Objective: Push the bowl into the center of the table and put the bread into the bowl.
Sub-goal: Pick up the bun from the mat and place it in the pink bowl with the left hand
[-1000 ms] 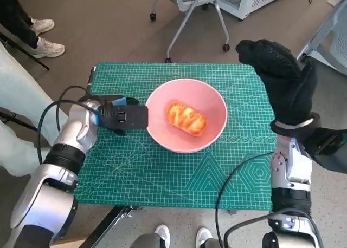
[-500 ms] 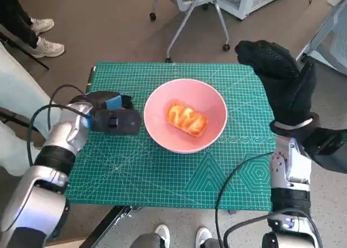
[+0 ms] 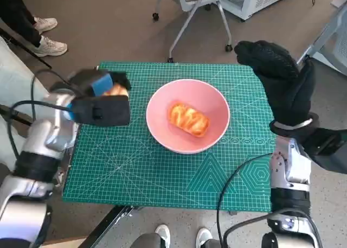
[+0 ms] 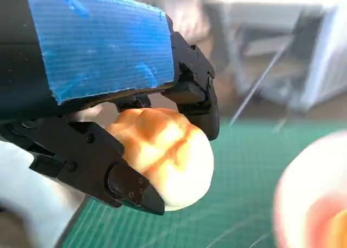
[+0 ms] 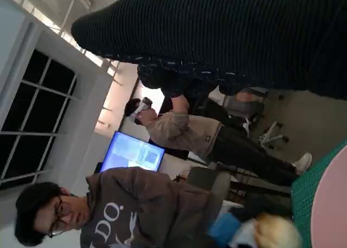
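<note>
A pink bowl stands near the middle of the green cutting mat, with a glazed bread lying inside it. My left hand hovers over the mat's left edge, apart from the bowl, and grips a second, pale golden bread roll. The left wrist view shows that roll pinched between the black fingers, with the bowl blurred beyond. My gloved right hand is raised above the mat's right edge, holding nothing, fingers together.
An office chair stands behind the table. A person's shoes show at far left, and feet below the front edge. One person sits and another stands nearby in the right wrist view. Cables trail from both forearms.
My left hand has risen from beside the bowl's left rim and drawn back to the left, a bread roll now showing in its grip. Bowl and right hand stay put.
</note>
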Available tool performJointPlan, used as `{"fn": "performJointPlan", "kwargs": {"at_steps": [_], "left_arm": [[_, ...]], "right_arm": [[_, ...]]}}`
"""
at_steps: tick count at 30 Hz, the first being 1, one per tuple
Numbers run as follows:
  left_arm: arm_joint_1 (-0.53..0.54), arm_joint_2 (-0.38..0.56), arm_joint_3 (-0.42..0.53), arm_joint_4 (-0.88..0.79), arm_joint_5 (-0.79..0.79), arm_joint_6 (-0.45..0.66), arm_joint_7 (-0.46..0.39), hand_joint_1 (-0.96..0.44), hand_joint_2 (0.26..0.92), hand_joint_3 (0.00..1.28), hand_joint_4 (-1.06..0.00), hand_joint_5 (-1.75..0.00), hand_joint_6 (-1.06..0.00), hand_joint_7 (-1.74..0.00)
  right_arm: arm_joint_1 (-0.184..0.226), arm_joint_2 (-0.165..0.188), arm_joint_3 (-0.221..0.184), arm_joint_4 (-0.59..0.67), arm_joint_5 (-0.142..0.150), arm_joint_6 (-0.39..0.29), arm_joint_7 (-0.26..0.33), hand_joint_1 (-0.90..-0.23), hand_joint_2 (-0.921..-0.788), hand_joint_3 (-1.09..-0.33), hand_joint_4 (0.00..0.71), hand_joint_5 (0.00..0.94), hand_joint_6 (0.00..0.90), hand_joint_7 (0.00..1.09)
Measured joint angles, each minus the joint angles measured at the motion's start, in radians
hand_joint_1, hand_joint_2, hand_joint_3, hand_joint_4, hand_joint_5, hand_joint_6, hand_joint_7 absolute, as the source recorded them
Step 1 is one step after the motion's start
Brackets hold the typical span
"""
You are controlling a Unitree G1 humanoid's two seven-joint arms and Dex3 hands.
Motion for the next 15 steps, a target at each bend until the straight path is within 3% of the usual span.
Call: {"fn": "performJointPlan", "kwargs": {"at_steps": [9,15], "left_arm": [[0.075,-0.016,0.088,-0.325,-0.037,0.020,-0.001,0.00,0.895,0.01,-0.84,-0.98,-0.71,-1.10],[0.092,-0.041,0.110,-0.533,-0.115,0.028,-0.065,0.00,0.894,0.01,-0.85,-0.99,-0.71,-1.08]], "right_arm": [[-0.001,0.004,0.000,-0.001,0.000,0.000,0.000,-0.673,-0.921,-0.817,0.147,0.000,-0.001,0.43],[0.000,0.004,0.000,0.000,0.004,0.013,0.005,-0.664,-0.921,-0.817,0.148,0.001,-0.001,0.42]]}}
